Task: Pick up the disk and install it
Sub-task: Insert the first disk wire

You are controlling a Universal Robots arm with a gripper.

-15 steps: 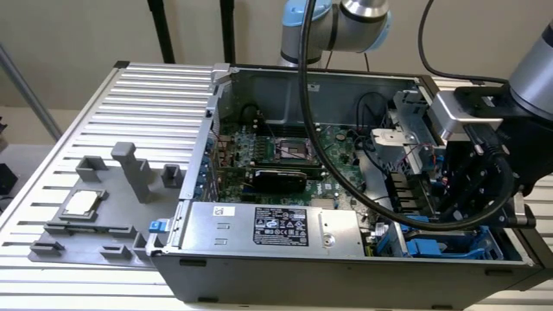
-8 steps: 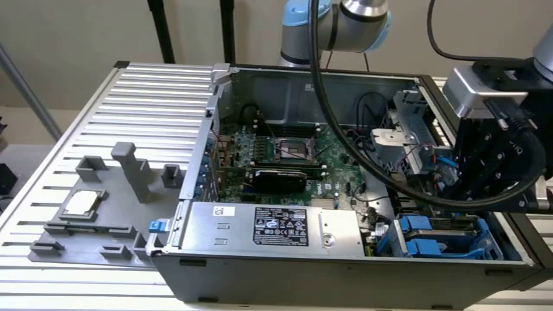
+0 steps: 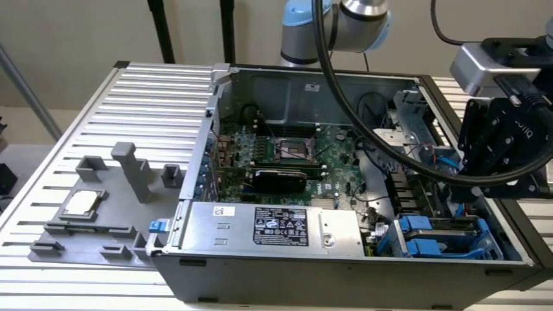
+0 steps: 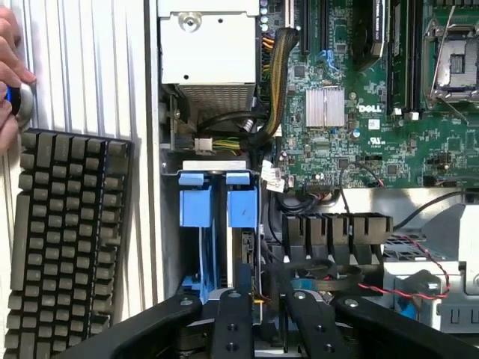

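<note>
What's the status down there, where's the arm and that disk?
Gripper above the blue drive cage inside the case. Disk sits upright in the cage. Hand beside keyboard, outside the case.

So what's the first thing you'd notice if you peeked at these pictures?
The big open computer case on the ribbed table, with its green circuit board showing. Next, the bright blue drive cage in the case's corner at the exterior view's right, where the black gripper hangs just above. In the wrist view, a black keyboard lies beside the case.
</note>
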